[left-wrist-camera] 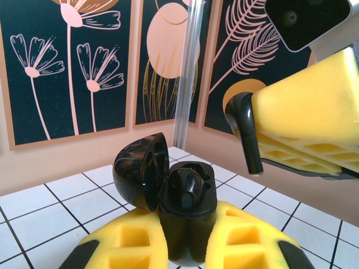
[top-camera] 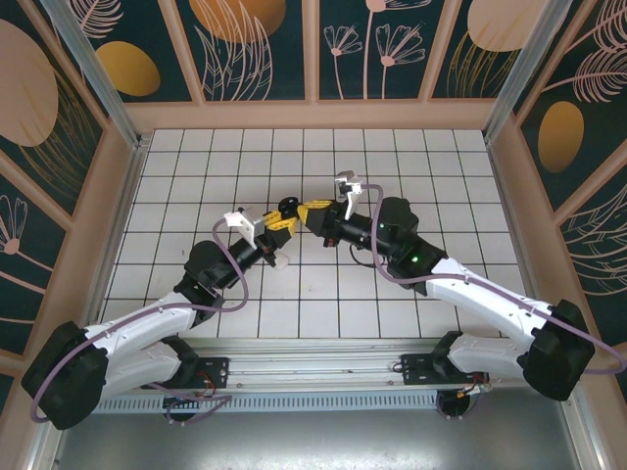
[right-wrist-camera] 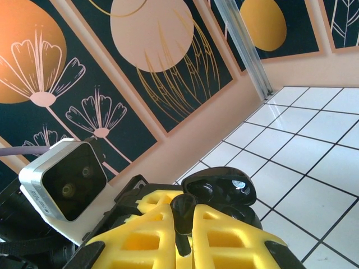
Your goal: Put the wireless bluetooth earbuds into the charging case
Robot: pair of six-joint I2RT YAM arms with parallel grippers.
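Case (left-wrist-camera: 188,213): was glossy black.
Earbud (left-wrist-camera: 247,140): was black.
Left gripper (left-wrist-camera: 185,246): was yellow, with black edges.
Right gripper (right-wrist-camera: 184,235): was yellow as well.
Floor (top-camera: 323,294): was white tile with a dark grid.
Walls (top-camera: 260,49): were dark teal, with peach flowers and orange discs.
Arms (top-camera: 147,333): were white, with black joints.

Left arm (top-camera: 147,328) and right arm (top-camera: 490,294) reach inward, left gripper (top-camera: 278,221) and right gripper (top-camera: 315,212) nearly tip to tip, yellow fingers (left-wrist-camera: 134,241) clamped.
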